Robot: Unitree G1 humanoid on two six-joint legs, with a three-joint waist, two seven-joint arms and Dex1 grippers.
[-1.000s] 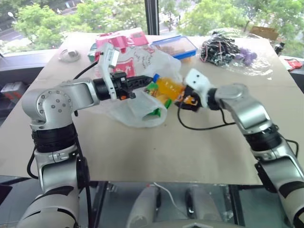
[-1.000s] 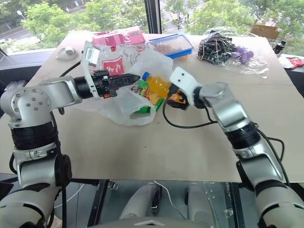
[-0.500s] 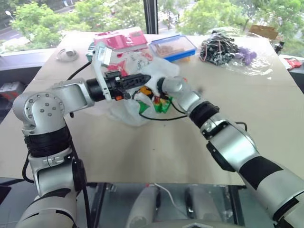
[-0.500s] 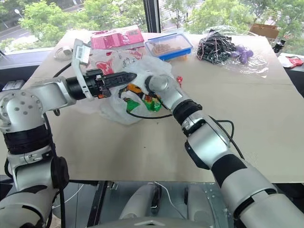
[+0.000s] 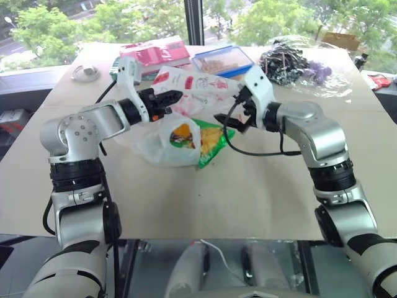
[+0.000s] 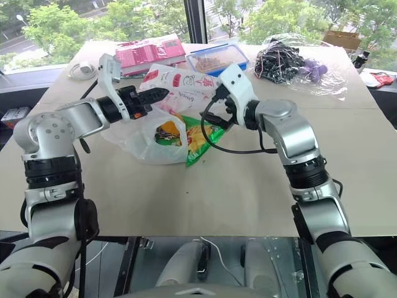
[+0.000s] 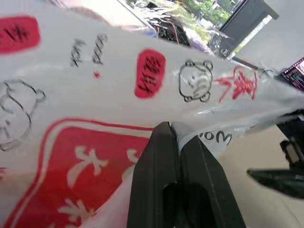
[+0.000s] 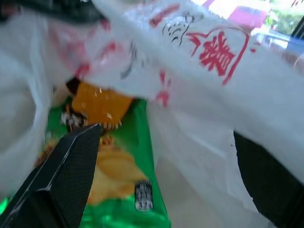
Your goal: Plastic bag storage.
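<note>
Right gripper (image 6: 216, 115) is out of the plastic bag (image 6: 180, 84), jaws spread, empty, hovering at the bag's 3 o'clock. Left gripper (image 6: 162, 93) stays clamped on the bag's upper film, holding the mouth up mid-table. Green snack packet (image 6: 200, 138) now lies half inside. Half a second ago the right arm reached deep in; the orange bottle seen earlier is visible inside the bag now. Loading looks partway done.

A pale tabletop (image 5: 205, 198) stands before a window (image 5: 74, 25) showing daylit green trees (image 5: 43, 31).
</note>
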